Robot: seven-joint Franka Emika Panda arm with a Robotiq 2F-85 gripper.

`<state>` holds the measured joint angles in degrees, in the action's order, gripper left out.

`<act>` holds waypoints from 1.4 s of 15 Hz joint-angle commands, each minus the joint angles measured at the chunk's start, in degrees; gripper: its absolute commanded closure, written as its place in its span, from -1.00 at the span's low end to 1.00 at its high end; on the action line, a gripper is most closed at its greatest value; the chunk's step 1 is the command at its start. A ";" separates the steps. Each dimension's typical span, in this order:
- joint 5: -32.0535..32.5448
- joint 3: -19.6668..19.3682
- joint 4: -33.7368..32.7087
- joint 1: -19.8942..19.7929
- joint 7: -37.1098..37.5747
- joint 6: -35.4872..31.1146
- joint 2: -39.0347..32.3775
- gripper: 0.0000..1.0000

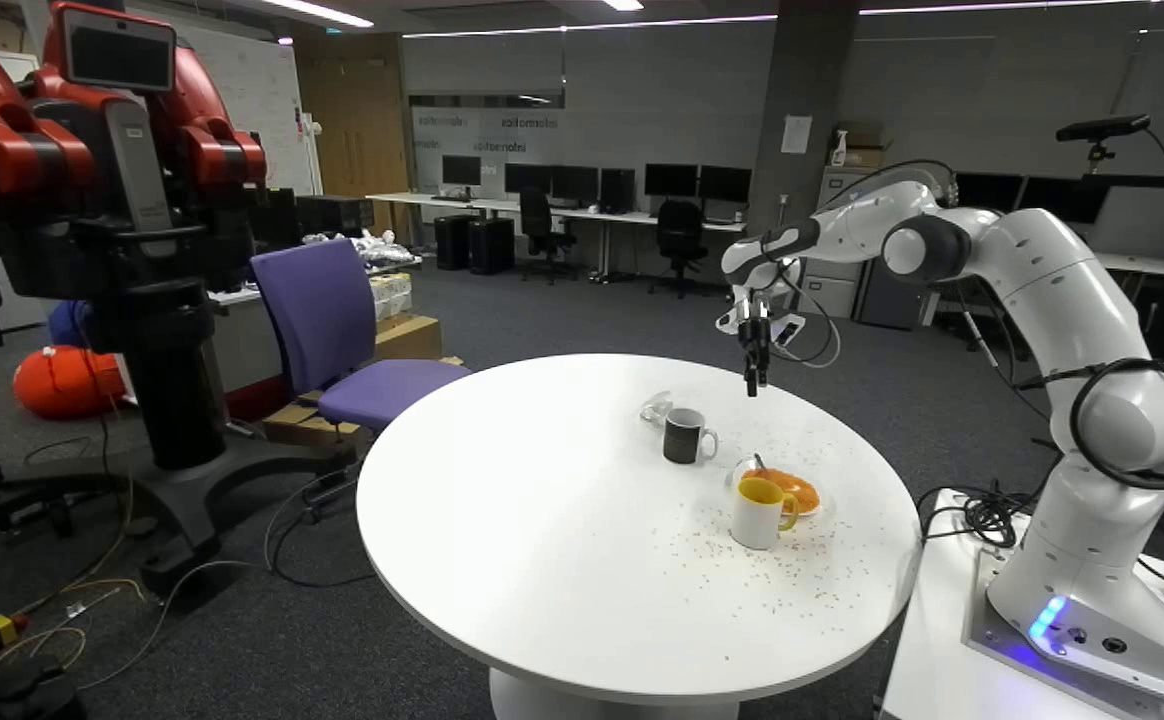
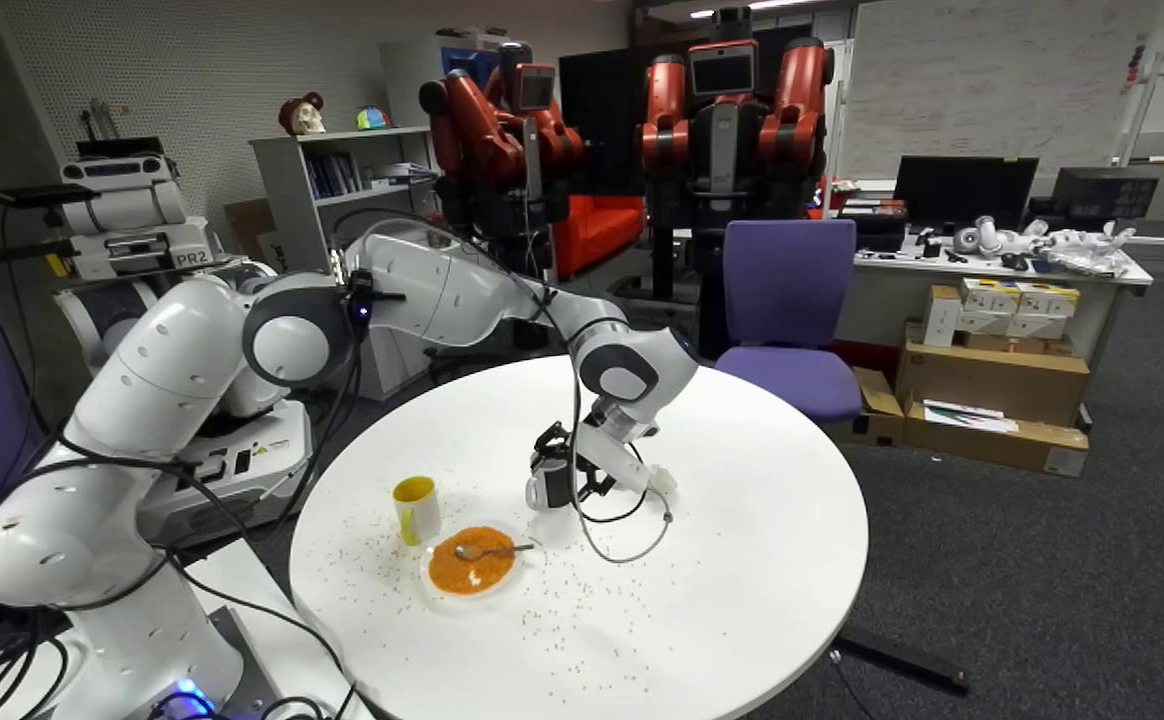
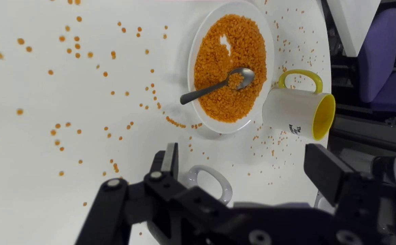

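Apparently plastic, a crumpled clear thing (image 1: 656,408) lies leftmost on the white surface (image 1: 522,520) in an exterior view. Near it the dark mug (image 1: 683,437) stands upright, its pale handle (image 1: 710,443) to the right; probably ceramic, it should be stiff, moderately heavy, slippery and breakable, so the handle or opposite walls seem the best hold. Further right hangs the gripper (image 1: 756,385), its fingers (image 3: 324,170) spread wide around nothing (the dark mug looks nearest). Then come a yellow-lined white mug (image 1: 755,516) and a plate (image 3: 227,128) of orange grains (image 3: 215,106) with a spoon (image 3: 215,87).
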<state>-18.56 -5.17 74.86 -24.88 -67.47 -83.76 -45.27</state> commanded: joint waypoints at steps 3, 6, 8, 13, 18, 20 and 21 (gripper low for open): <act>-2.68 -0.08 17.84 0.20 3.62 -6.62 14.84 -1.00; -2.74 -1.07 24.96 1.36 6.66 -8.92 21.02 -1.00; -0.20 -2.13 29.83 2.79 10.60 -9.99 25.43 -1.00; 7.71 -4.23 42.91 6.48 18.70 -14.45 37.15 -1.00; 10.71 -5.35 56.82 7.96 24.37 -14.72 49.53 -1.00; 10.89 -6.02 60.49 8.24 25.14 -14.58 53.05 -1.00; 11.25 -6.32 62.14 8.42 25.45 -14.57 54.74 -1.00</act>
<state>-9.06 -9.83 129.32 -17.94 -44.44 -95.78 1.61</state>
